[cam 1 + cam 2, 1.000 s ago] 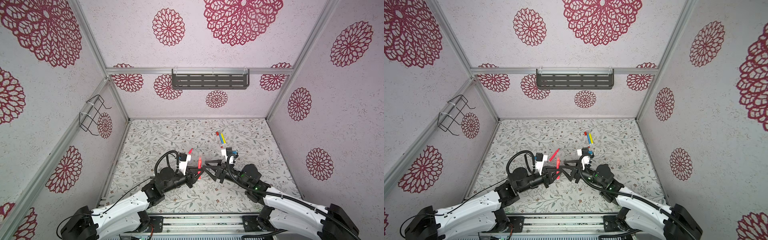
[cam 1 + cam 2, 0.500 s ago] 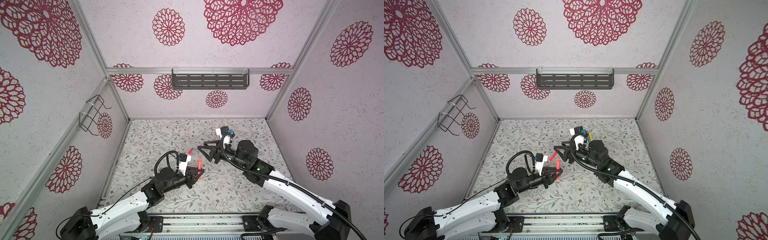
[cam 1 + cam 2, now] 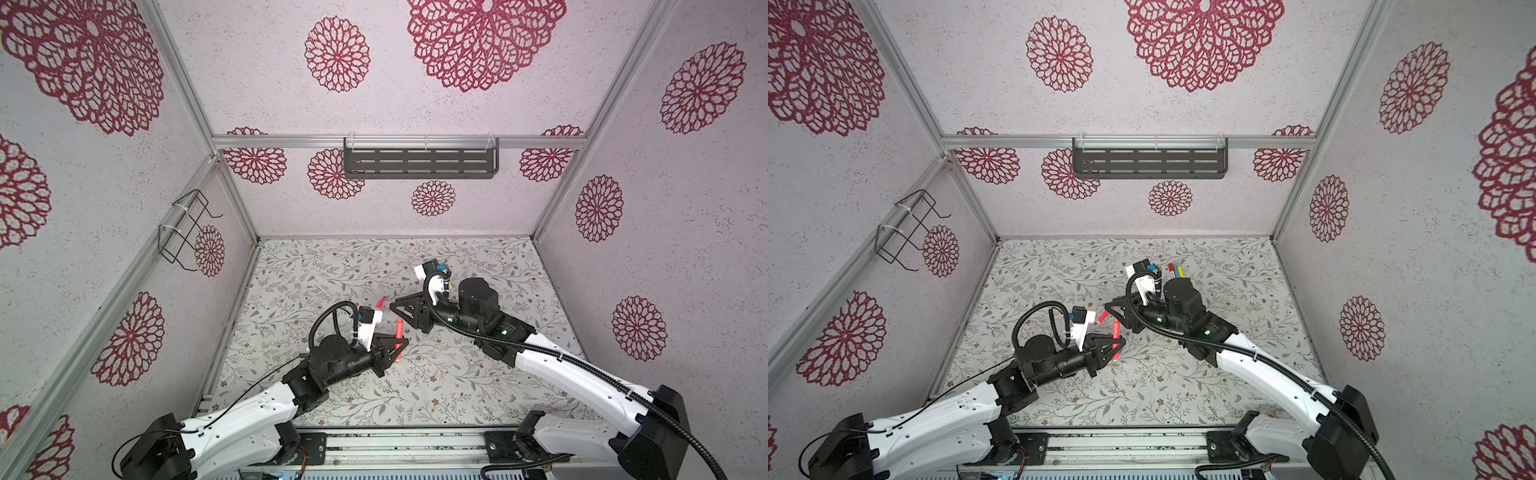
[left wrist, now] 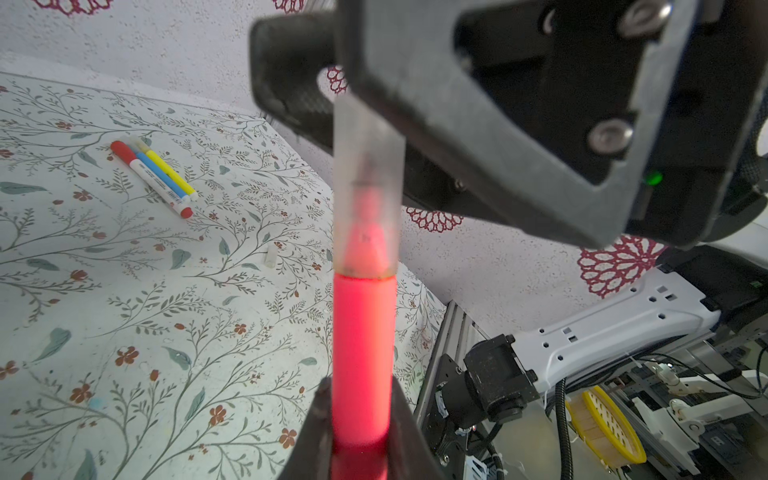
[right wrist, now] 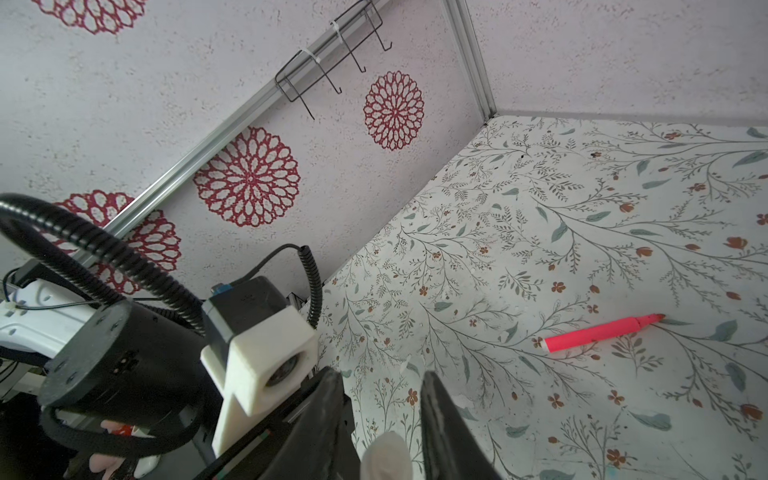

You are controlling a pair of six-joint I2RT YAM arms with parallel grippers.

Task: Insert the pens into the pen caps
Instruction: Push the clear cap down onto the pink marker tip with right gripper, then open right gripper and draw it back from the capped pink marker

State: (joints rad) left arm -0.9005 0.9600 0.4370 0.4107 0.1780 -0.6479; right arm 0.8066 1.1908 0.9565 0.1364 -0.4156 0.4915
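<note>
1. Two claws are met over one slim pinkish-red pen (image 4: 361, 345). The left claw (image 4: 360, 436) is clamped on the pen's barrel, and the pen is held above the floral-patterned bench (image 4: 124, 291).
2. The pen's pointed tip is seated inside a clear cap (image 4: 368, 199), a stubby see-through plastic tube. The right claw (image 5: 380, 376) is closing around this cap but has not gripped it yet.
3. In both top views the held pen's long axis runs from near to far, with the capped tip turned toward the back wall and the right claw.
4. A second pinkish-red pen (image 5: 598, 333) is laid flat on the bench, uncapped. In a top view (image 3: 380, 302) it is set on a diagonal, with its bare tip toward the far right, just beyond the left arm's wrist camera.
5. A white pen (image 4: 153, 179) with a red cap, a blue pen (image 4: 162, 177) and a yellow pen (image 4: 170, 171) are laid side by side, parallel and touching, well apart from the claws. A loose cap (image 4: 270, 254) of clear plastic is seen alone on the bench nearer the held pen.
6. The held pen's rear end is cut off by the frame edge in the left wrist view, and the clear cap's far end is hidden behind a finger of the right claw. In the right wrist view only the cap's rounded end is shown. The cap cannot be made out in the top views, where the second pen's rear is hidden by the wrist camera and the group of three is partly covered by the right arm.
</note>
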